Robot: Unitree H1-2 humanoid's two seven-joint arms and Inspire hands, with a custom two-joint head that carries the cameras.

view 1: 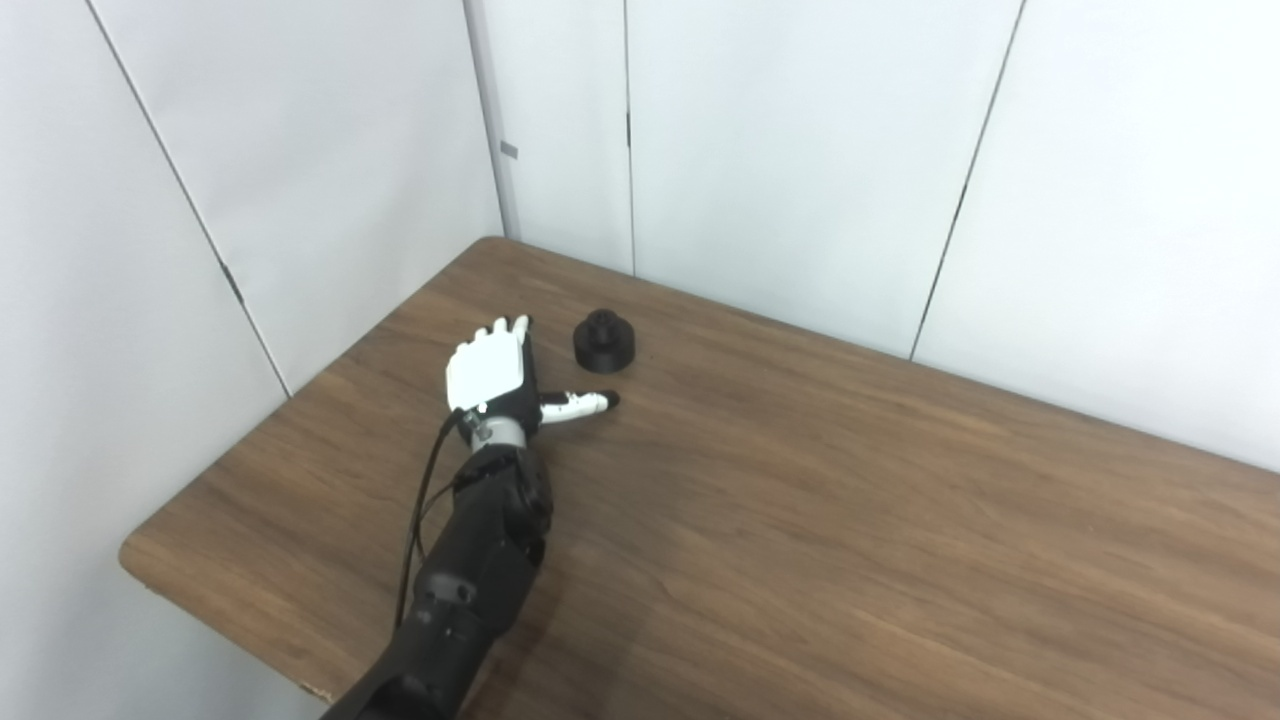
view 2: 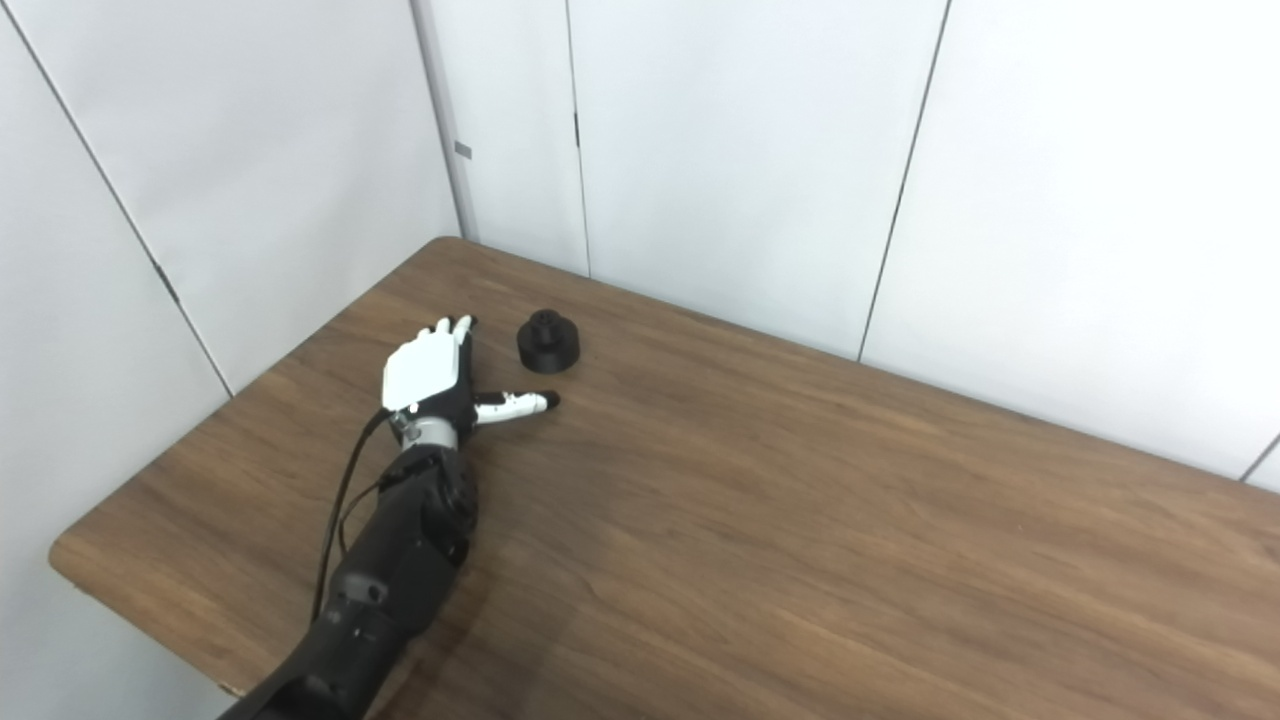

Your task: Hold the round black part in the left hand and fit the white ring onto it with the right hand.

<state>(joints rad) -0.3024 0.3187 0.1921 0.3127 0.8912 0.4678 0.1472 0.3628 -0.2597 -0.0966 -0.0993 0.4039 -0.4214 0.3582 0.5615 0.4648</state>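
The round black part (view 1: 604, 341) stands on the brown table (view 1: 850, 520) near its far left corner, a flat disc with a small knob on top. My left hand (view 1: 497, 372) lies open just to the left of it, palm down, fingers stretched toward the wall and thumb pointing right below the part. A small gap separates hand and part. No white ring shows in either view. My right hand is out of view.
White wall panels (view 1: 800, 150) close in the table at the back and on the left. The table's left edge (view 1: 200, 500) runs well to the left of my left forearm. Bare wood stretches to the right of the black part.
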